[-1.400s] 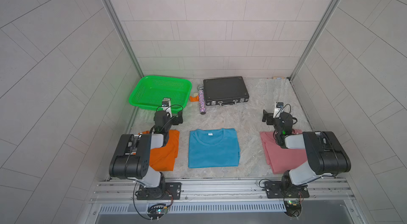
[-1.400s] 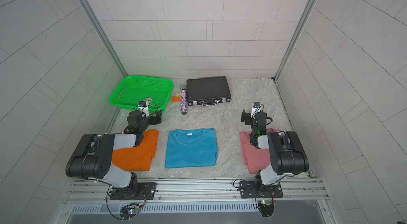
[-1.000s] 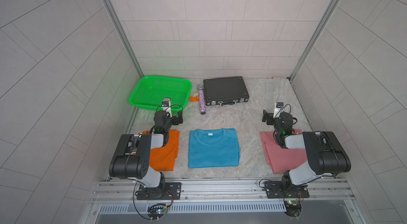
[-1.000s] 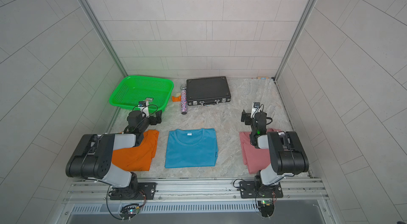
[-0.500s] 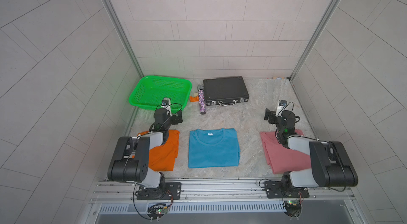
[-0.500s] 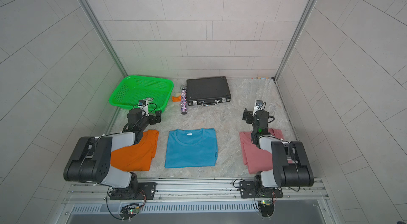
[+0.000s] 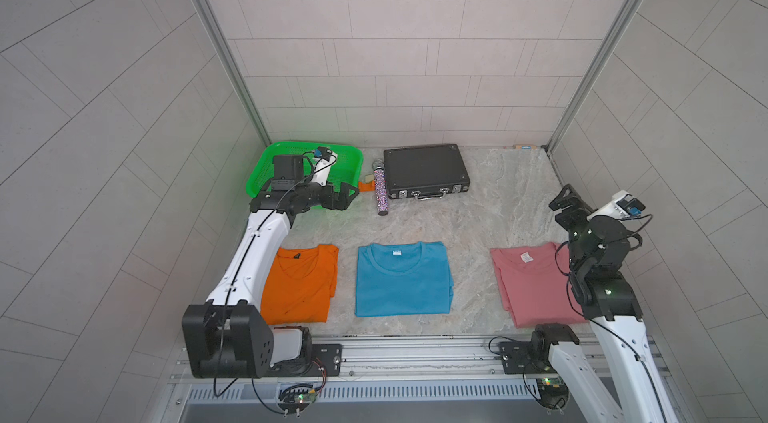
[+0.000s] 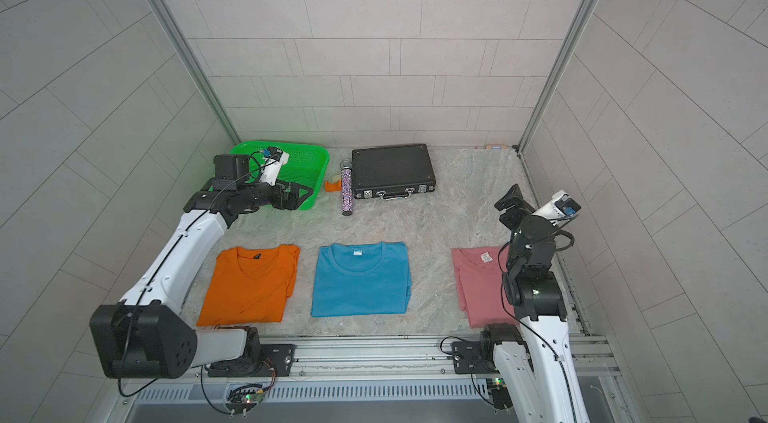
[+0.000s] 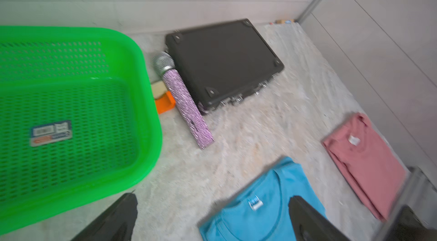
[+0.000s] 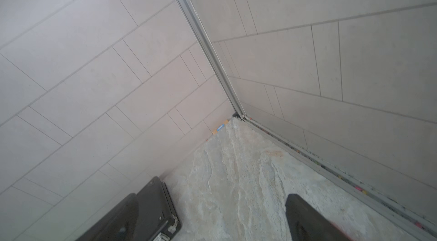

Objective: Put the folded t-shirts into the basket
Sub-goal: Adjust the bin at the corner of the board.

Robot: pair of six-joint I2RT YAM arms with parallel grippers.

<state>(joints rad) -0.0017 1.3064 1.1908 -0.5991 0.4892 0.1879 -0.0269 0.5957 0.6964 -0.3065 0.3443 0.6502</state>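
Three folded t-shirts lie in a row near the front in both top views: orange [image 7: 301,284], sky blue [image 7: 402,279], pink [image 7: 530,279]. The green basket [image 7: 355,159] stands empty at the back left. My left gripper [image 7: 347,196] hovers open by the basket's near right corner, holding nothing. In the left wrist view, the left gripper [image 9: 212,198] frames the blue tee's [image 9: 264,216] collar, with the basket [image 9: 151,109] beside it and the pink tee [image 9: 364,157] beyond. My right gripper [image 7: 567,203] is raised beyond the pink tee, open and empty, facing the back right corner.
A black briefcase [image 7: 424,169] lies at the back centre, with a glittery microphone [image 7: 380,192] and a small orange block [image 7: 365,186] between it and the basket. Tiled walls close in the left, back and right. A metal rail [image 7: 415,352] runs along the front.
Both arms have unfolded from their low rest. The left arm reached out to the basket's front corner. The right arm lifted its gripper up and back. The shirts have not moved.
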